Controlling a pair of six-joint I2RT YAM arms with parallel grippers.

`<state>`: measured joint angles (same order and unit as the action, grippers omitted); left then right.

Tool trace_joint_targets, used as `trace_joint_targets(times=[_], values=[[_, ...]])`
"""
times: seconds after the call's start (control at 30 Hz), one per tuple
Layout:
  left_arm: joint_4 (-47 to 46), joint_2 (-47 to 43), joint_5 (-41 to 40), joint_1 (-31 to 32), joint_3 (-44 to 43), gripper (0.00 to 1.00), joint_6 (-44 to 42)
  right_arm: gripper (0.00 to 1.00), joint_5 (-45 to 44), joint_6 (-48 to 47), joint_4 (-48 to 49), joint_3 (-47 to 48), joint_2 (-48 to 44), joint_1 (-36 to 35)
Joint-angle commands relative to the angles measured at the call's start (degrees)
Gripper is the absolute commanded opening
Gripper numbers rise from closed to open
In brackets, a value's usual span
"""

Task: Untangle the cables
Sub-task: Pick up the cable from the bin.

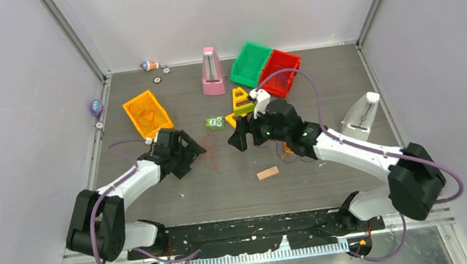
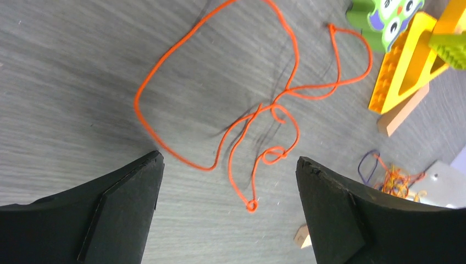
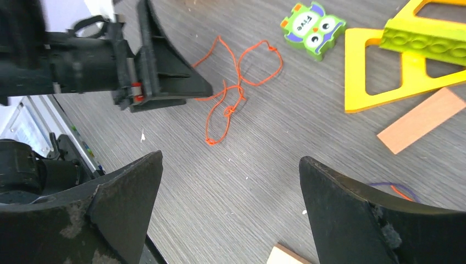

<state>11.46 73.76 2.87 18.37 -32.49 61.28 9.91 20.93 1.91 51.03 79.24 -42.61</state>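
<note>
A single orange-red cable (image 1: 210, 156) lies loose in loops on the grey table between my two grippers. It shows in the left wrist view (image 2: 275, 155) and in the right wrist view (image 3: 226, 110). A small multicoloured tangle of cables (image 2: 397, 180) lies further right, partly under my right arm (image 1: 286, 152); a purple loop of it shows in the right wrist view (image 3: 393, 186). My left gripper (image 1: 195, 155) (image 2: 229, 159) is open and empty, just short of the cable's near end. My right gripper (image 1: 241, 136) (image 3: 231, 157) is open and empty above bare table.
An orange bin (image 1: 147, 113) is at the back left. A pink metronome (image 1: 212, 72), a green bin (image 1: 249, 64) and a red bin (image 1: 279, 72) stand at the back. A yellow triangle (image 1: 240, 98), an owl tile (image 1: 214, 122), a wooden block (image 1: 267, 173) and a white metronome (image 1: 362, 117) lie around.
</note>
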Motion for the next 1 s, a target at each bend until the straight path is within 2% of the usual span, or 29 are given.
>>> trace_joint_targets(times=[0.0,0.13,0.3,0.53,0.67,0.8,0.83,0.87,0.9,0.97], values=[[4.3,5.9,-13.9,3.8,-7.6,0.93,6.0,0.98,-3.1,-1.0,2.6,-3.1,-7.6,1.7],[15.4,13.5,-23.3,7.8,-18.8,0.95,5.7,0.96,-3.2,-1.9,2.0,-5.9,-13.2,3.8],[22.5,22.3,-28.1,10.4,-28.9,0.95,3.4,0.96,-2.5,-2.9,0.1,-7.4,-18.6,5.7],[33.8,35.2,-30.5,13.4,-43.9,0.8,-3.6,0.95,-1.7,-3.7,-1.5,-9.0,-24.9,7.6],[42.4,41.7,-34.6,15.5,-52.0,0.56,-4.4,0.95,-1.3,-3.4,-1.6,-9.5,-26.7,8.3],[39.6,41.1,-31.7,15.7,-50.9,0.37,-8.9,0.95,-0.5,-2.9,-1.6,-10.1,-27.8,8.7],[39.0,41.0,-30.4,15.6,-50.7,0.26,-9.9,0.95,-0.5,-2.8,-1.6,-10.4,-28.2,8.8],[38.3,40.9,-29.0,15.4,-50.3,0.1,-10.8,0.95,-0.5,-2.7,-1.6,-10.5,-28.4,8.8],[37.4,40.8,-27.2,15.1,-49.9,0.0,-11.7,0.95,-0.6,-2.7,-1.6,-10.8,-28.6,8.9],[35.6,40.4,-23.9,14.0,-48.8,0.0,-12.7,0.95,-0.4,-2.5,-1.6,-10.9,-28.8,9.0]])
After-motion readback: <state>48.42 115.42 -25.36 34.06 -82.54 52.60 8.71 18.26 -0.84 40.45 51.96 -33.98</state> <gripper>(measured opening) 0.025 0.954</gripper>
